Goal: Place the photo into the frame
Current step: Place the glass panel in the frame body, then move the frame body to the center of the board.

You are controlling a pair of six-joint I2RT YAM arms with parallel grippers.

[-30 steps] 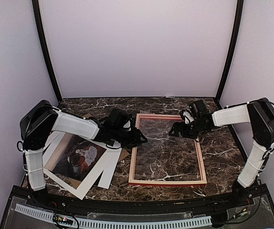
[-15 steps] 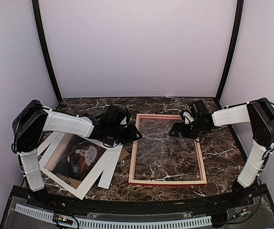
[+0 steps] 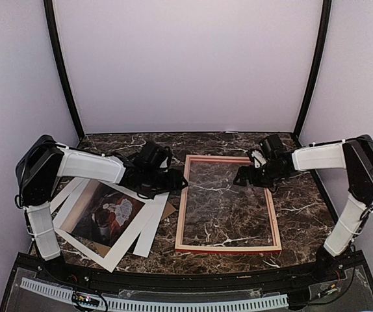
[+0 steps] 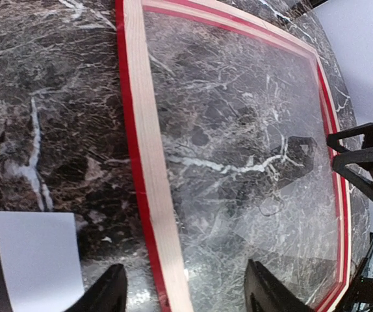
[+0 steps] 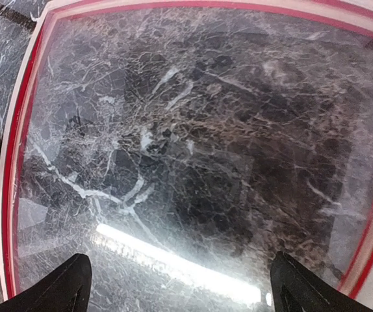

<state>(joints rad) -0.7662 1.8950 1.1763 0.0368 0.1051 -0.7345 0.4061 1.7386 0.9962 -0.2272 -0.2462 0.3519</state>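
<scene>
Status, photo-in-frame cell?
Left gripper open over frame left rail, right gripper open over its glass; both empty. Photo flat on table left of frame, among white sheets. Frame opening unobstructed.

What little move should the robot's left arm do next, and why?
Probably swing the left arm over to the photo and lower its open fingers toward one edge of it. The frame lies flat with no picture in it, the photo lies on the table to the frame's left, and those fingers hold nothing, hanging over the frame's left rail.
</scene>
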